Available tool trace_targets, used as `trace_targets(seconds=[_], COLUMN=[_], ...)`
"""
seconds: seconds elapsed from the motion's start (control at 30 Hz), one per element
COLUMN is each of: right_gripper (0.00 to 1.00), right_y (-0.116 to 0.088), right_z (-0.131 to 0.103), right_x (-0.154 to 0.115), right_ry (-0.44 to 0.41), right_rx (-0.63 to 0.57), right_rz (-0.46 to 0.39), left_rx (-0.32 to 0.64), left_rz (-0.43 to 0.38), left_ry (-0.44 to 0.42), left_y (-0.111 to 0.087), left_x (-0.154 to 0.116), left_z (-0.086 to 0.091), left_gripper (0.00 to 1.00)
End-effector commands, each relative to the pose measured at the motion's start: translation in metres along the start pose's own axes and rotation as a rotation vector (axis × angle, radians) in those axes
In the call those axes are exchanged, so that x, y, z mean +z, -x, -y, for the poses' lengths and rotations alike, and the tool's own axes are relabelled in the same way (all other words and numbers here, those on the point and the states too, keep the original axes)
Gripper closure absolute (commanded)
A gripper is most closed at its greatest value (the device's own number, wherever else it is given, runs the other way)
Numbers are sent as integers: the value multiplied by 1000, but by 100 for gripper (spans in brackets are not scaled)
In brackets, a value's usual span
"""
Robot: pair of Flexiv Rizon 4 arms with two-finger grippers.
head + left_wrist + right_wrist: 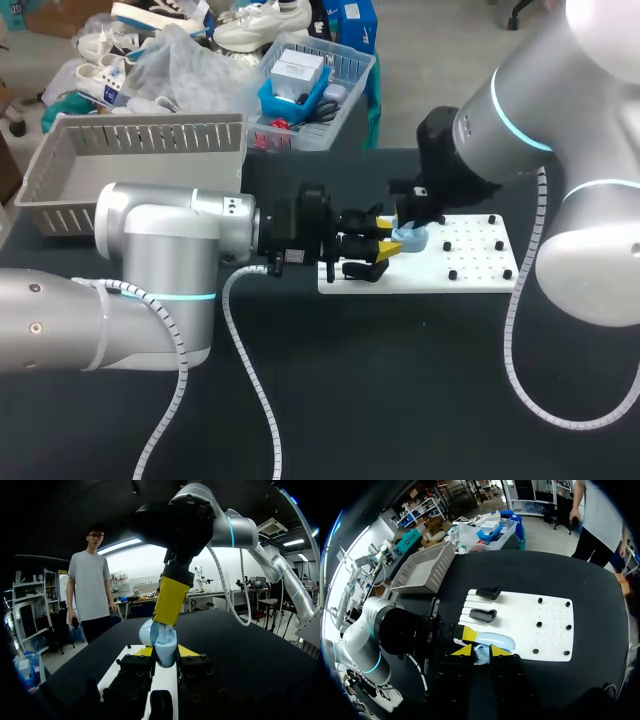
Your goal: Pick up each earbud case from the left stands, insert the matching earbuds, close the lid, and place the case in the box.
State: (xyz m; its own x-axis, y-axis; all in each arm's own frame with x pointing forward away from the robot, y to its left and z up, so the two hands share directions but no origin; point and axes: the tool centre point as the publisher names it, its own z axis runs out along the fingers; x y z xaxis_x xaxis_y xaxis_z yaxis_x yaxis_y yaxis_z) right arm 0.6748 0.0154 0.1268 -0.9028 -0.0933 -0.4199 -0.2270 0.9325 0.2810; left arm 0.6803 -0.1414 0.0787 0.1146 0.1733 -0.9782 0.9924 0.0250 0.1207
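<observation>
My left gripper (385, 250) is shut on a light-blue earbud case (411, 238), holding it over the near left part of the white board (470, 262). In the left wrist view the case (164, 645) sits between my yellow tips. My right gripper (412, 218) comes down onto the case from above, and one of its yellow fingers (170, 600) stands right over it. In the right wrist view my right gripper (480, 651) is shut on a small light-blue piece (481, 655), seemingly an earbud, pressed against the case (496, 640).
Two black stands (487, 592) (483, 615) sit on the board's left side, and several black pegs (478, 250) dot its right side. A grey slatted box (140, 165) stands at the table's far left. My left arm's cable (245, 350) trails over the dark tabletop.
</observation>
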Motion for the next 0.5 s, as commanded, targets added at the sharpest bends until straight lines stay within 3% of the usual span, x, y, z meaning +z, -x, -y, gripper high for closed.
trace_targets(seconds=[0.03,0.5], right_gripper=[100,100], right_y=[0,-2], right_z=[0,-1], right_x=[4,7], right_ry=[0,4], right_rx=[2,6], right_rz=[6,4], left_rx=[2,2], left_rz=[1,1], left_ry=[4,4], left_y=[1,1], left_x=[1,1], left_z=[1,1], left_gripper=[100,100])
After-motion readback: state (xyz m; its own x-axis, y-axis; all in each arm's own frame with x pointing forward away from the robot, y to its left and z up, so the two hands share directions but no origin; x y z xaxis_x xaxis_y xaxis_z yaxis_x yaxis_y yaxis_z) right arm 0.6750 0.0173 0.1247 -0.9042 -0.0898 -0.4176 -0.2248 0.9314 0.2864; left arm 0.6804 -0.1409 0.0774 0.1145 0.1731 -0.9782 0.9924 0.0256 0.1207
